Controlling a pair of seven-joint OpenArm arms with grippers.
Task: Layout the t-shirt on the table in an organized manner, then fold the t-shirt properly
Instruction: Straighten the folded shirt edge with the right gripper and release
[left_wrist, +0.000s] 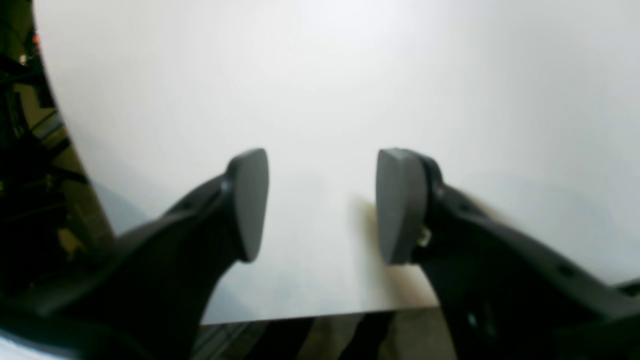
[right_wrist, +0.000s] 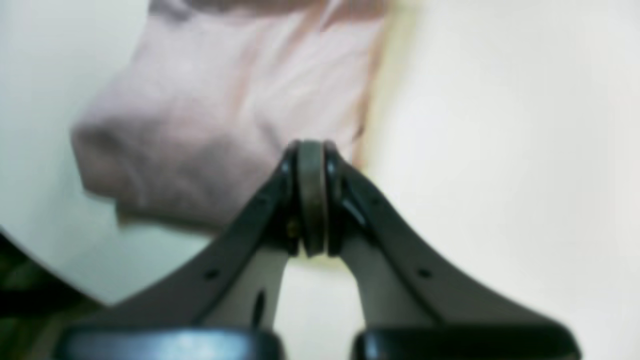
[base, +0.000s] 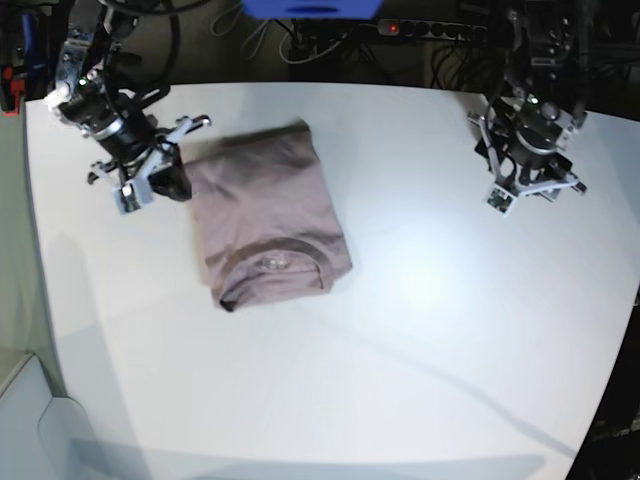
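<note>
The t-shirt (base: 268, 215) lies folded into a compact rectangle on the left half of the table (base: 420, 330) in the base view, its ribbed collar (base: 272, 268) facing up near the end closest to the camera and its far edge toward the back of the table. A few soft creases run across the cloth, and the near end bulges slightly where layers are stacked. The right gripper (right_wrist: 311, 200) sits just beside the shirt's far left corner in the base view (base: 165, 178); from its own wrist camera the jaws are pressed together with nothing between them, the tips over the cloth's edge (the picture is too blurred to tell whether they touch the fabric). In that view the shirt (right_wrist: 220, 115) fills the upper left, with bare white table to the right. The left gripper (left_wrist: 320, 205) is well apart from the shirt, over the back right part of the table in the base view (base: 528, 170). Its two dark fingers (left_wrist: 247, 200) stand apart with only white tabletop seen between them, holding nothing. The table's edge shows at the bottom and left of the left wrist view. Behind the table in the base view lie cables and a power strip (base: 430, 30).
</note>
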